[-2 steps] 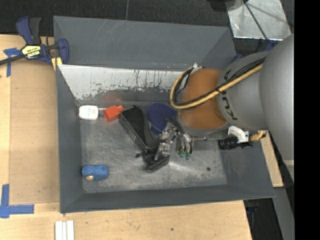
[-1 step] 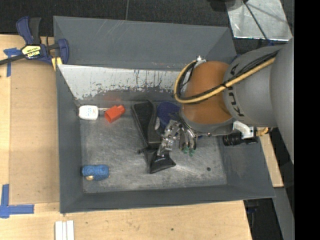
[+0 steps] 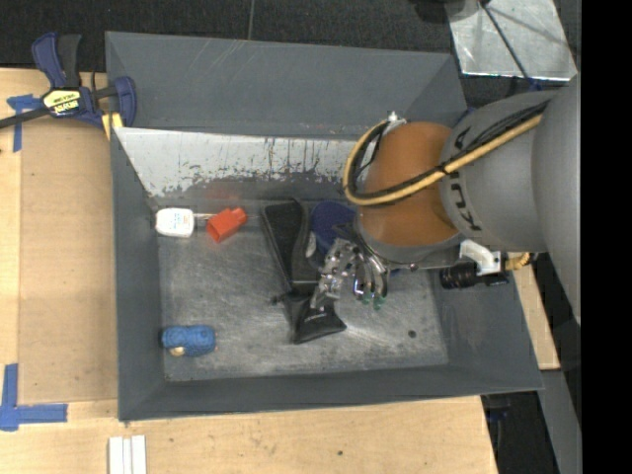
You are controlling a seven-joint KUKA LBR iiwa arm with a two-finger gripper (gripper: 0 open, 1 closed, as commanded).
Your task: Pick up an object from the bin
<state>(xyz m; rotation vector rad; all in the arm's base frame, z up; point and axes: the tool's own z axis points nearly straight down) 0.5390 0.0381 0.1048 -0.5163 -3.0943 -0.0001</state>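
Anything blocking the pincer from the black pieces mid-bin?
Nothing visible. The pincer hangs right at the black wedge, beside the long black bar. The orange block, white piece and blue piece lie apart, toward the view's left.

The grey arm [image 3: 538, 176] comes in from the right of the camera view, its thick last link lying across the upper right. At its wrist sits a rounded orange cover [image 3: 400, 200], with a yellow-and-black cable [image 3: 464, 156] looping over the top of it and running back along the arm. Below the cover the metal gripper [image 3: 341, 282] points down and to the left, near the middle of the view
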